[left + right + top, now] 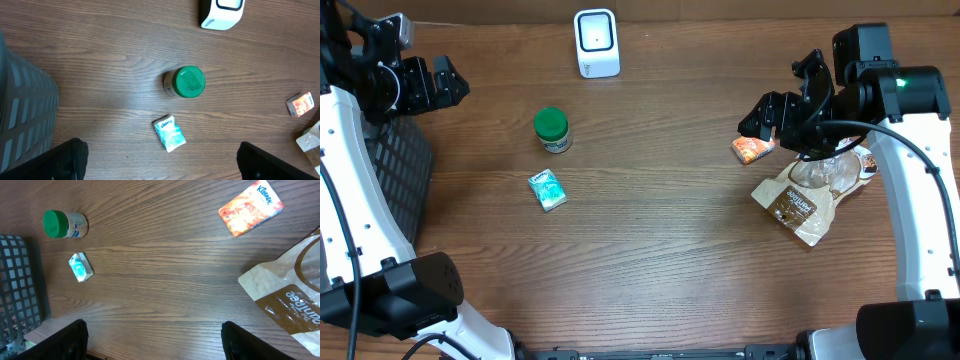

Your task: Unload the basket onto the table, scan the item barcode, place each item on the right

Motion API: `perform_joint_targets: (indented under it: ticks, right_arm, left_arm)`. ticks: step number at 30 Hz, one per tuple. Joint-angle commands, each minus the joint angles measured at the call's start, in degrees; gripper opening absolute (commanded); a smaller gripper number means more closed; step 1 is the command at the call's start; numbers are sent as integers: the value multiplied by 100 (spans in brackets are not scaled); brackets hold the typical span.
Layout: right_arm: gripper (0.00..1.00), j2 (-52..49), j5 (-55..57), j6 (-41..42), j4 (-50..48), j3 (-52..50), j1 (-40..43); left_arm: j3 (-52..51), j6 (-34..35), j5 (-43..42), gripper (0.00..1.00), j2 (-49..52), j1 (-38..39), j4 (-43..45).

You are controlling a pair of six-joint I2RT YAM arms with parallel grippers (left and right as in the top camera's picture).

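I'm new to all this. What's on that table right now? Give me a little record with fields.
Scanner: white boxy barcode scanner, far edge
Items: green-lidded jar; teal tissue packet; orange Kleenex packet; brown-and-clear plastic bag
Basket: dark mesh basket, left side
Left gripper: open, empty
Right gripper: open, empty

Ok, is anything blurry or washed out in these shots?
Overhead: even light, sharp, only a soft shadow beside the green-lidded jar. Left wrist: crisp grain on the table, white scanner a little bright. Right wrist: sharp enough to read Kleenex on the orange pack.
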State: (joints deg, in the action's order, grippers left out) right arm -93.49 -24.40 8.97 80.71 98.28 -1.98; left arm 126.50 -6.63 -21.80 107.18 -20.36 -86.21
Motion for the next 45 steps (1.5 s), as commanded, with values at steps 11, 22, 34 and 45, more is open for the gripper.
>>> perform_joint_targets:
  ticks: [11,22,34,45]
  right_arm:
    - [82,42,37,-52,-22,79,-33]
    - [83,31,127,-52,-24,79,-33]
    - [83,26,142,-55,-24,79,-33]
    - [83,26,142,-52,-22,79,-33]
  left_arm:
    - [116,-109,-4,100,-116,-20,-11]
    - [116,-109,-4,100,-116,-20,-13]
    - [116,-109,-4,100,-116,-20,-11]
    - [116,-109,-4,100,-116,-20,-11]
